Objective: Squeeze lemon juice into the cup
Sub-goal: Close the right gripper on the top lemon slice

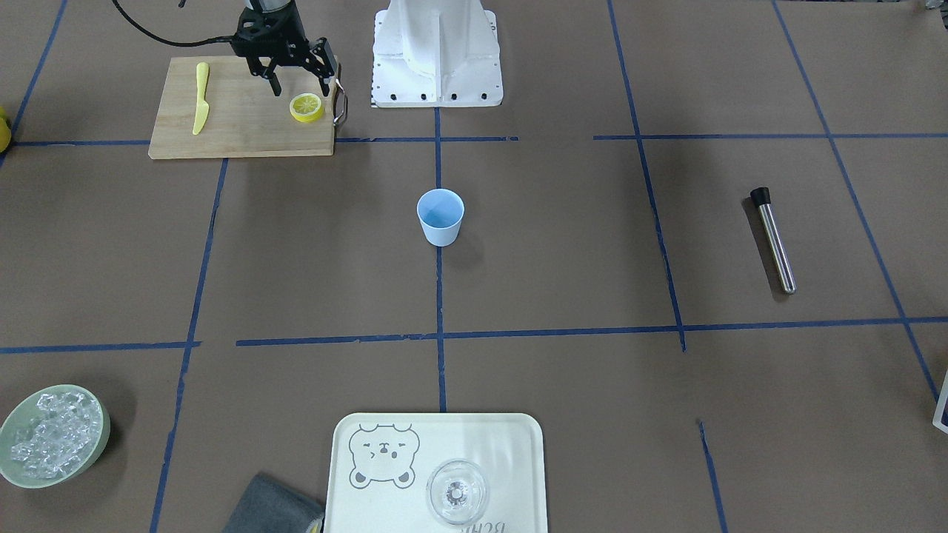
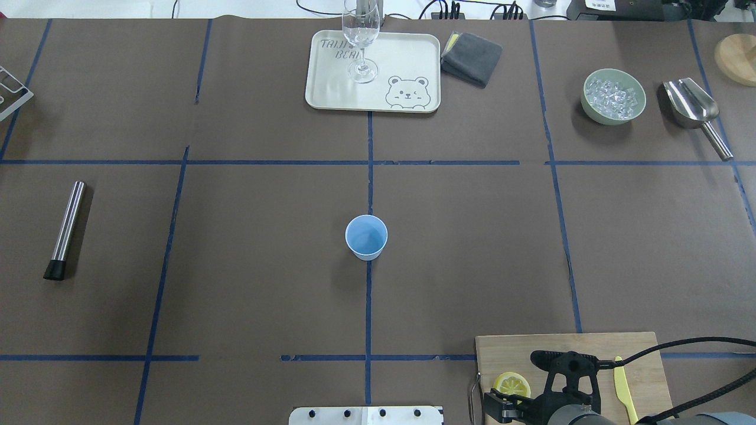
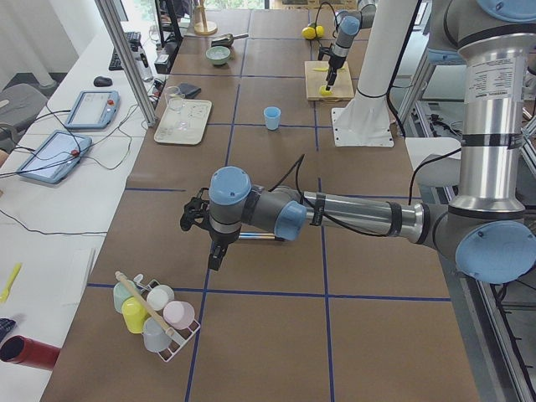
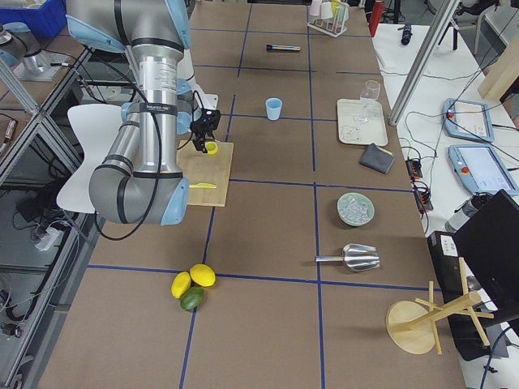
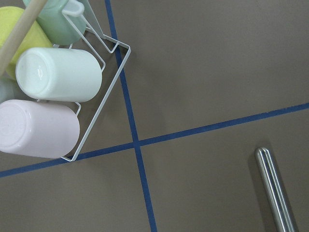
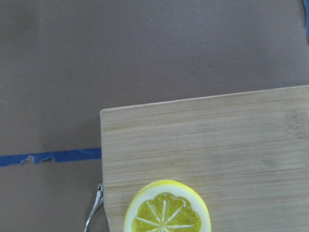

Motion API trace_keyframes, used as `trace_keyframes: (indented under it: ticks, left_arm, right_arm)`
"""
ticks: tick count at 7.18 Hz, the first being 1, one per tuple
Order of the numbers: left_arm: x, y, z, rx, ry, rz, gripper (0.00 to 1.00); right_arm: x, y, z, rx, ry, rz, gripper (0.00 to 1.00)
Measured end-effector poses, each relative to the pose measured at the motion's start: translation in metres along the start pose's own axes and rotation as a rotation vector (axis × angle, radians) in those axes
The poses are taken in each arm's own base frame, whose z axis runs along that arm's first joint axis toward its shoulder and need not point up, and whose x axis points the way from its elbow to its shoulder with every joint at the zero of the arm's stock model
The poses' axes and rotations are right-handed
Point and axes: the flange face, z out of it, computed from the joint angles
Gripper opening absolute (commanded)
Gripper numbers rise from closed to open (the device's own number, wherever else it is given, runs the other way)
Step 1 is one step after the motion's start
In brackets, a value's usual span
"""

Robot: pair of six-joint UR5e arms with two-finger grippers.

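Hovering over the wooden cutting board (image 1: 237,129), right gripper (image 1: 300,87) is spread wide and holds nothing. Lemon slice (image 1: 306,107) lies flat on the board just below its fingers, near the handle. Light blue cup (image 1: 440,216) stands upright mid-bench, well apart. Left gripper (image 3: 213,255) hangs near the steel muddler (image 1: 773,240); it's spread wide too.

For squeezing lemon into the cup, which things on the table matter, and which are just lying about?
In the job: lemon slice, blue cup, right gripper open near the slice.
Lying about: yellow knife, steel rod, bowl of ice, wine glass on the tray, grey cloth, scoop.
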Motion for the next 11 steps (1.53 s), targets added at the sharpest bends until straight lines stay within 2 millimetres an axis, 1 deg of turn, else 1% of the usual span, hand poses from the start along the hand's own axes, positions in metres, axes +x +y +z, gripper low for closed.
trace_keyframes:
  ticks: [4,9,11]
  left_arm:
    - [0.001,-0.001,-0.001,0.007,0.001,0.007,1.0]
    - [0.002,-0.001,-0.001,0.008,0.002,0.009,1.0]
    - [0.002,-0.001,-0.001,0.008,0.002,0.009,1.0]
  right_arm:
    - [0.0,0.004,0.009,-0.001,0.013,-0.014,1.0]
    - [-0.003,-0.008,0.013,0.019,0.014,-0.011,1.0]
    - [-0.007,-0.008,0.013,0.019,0.009,-0.011,1.0]
